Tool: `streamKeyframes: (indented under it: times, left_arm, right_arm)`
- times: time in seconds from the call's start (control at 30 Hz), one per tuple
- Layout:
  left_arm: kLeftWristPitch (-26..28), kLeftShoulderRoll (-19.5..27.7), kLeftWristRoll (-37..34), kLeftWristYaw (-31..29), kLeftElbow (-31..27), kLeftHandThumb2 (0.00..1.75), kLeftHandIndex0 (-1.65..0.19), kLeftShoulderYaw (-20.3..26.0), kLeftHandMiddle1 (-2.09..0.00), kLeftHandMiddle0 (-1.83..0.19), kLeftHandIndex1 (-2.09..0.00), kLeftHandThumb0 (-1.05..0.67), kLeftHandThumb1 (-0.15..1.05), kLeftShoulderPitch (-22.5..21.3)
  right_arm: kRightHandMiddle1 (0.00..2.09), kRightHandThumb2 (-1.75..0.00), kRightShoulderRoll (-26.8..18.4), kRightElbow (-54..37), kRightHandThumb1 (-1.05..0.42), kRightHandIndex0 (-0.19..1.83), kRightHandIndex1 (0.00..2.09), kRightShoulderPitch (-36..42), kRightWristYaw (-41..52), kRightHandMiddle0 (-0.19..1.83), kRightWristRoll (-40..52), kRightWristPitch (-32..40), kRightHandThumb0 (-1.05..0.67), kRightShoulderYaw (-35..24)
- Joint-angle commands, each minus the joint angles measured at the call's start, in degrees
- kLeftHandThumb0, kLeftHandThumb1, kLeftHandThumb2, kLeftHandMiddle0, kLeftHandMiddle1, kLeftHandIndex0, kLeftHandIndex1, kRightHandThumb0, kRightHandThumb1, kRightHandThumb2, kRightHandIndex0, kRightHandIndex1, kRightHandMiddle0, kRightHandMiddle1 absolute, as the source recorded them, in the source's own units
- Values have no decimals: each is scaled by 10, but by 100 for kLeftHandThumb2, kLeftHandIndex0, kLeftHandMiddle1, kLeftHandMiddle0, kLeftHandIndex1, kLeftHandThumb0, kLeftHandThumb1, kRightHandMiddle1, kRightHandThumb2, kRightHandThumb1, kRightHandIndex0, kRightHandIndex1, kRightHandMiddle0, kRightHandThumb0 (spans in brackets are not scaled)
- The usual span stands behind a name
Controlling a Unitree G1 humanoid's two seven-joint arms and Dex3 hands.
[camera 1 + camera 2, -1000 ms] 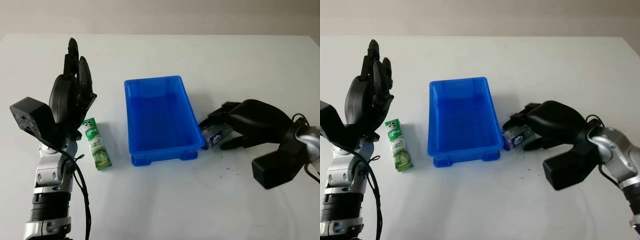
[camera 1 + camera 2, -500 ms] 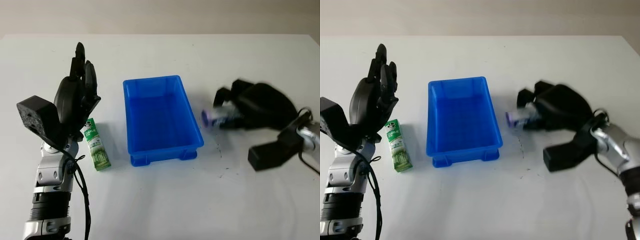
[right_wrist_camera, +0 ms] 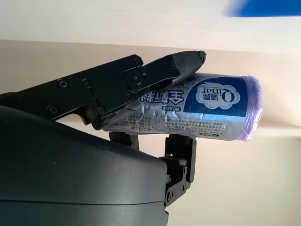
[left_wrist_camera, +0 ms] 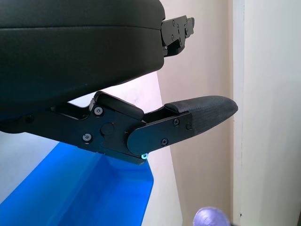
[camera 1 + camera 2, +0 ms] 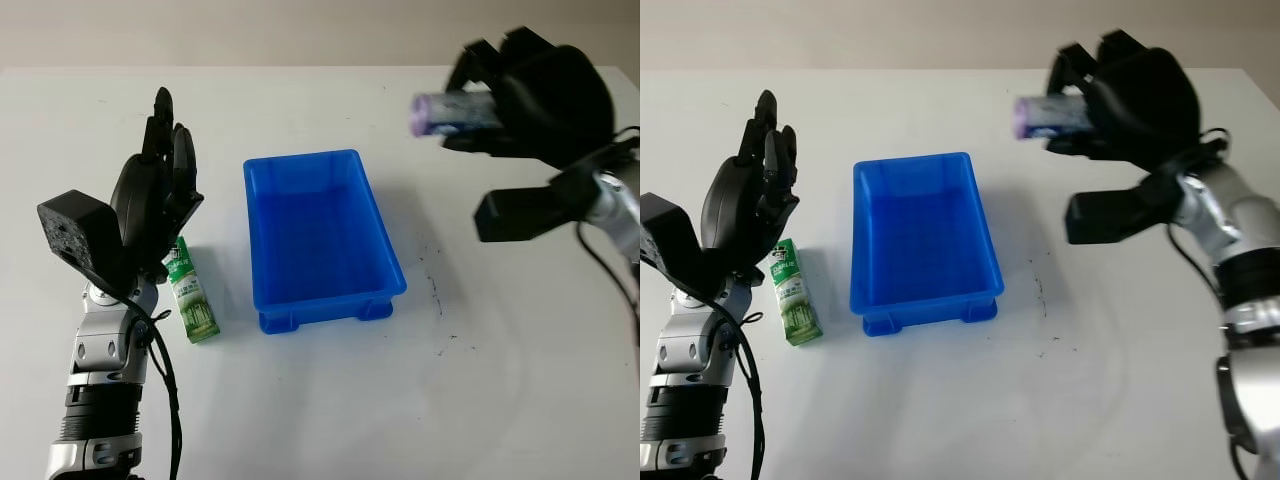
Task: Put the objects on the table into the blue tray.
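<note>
Black right hand (image 5: 530, 85) is gripping the purple roll (image 5: 452, 112) above the table, right of the blue tray (image 5: 318, 238); left hand (image 5: 150, 200) is hovering open beside the green box (image 5: 190, 292).

One blue tray (image 5: 322, 240). One green box (image 5: 192, 290) on the table (image 5: 330, 400). One purple-capped roll (image 5: 455, 110), held aloft. Two black hands: left (image 5: 150, 205), right (image 5: 535, 85).
</note>
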Motion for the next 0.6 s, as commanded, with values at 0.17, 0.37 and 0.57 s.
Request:
streamKeyframes:
  times: [0.17,0.37,0.57]
  left_arm:
    - [-1,-3,5,7,-17,71,19,-4,0,19,0,-77,105,1]
    - [-12,-7,2,5,-14,71,19,-3,0,19,0,-76,105,5]
    - [-16,-9,2,8,-14,71,19,-1,0,19,0,-76,105,9]
  right_arm:
    - [209,-21,66,-86,-105,79,209,32,138,61,91,-56,-52,27]
    - [209,-24,88,-95,-105,52,209,35,291,43,144,-46,-60,48]
    - [68,-22,61,-156,-105,-10,66,39,502,-12,189,45,-74,55]
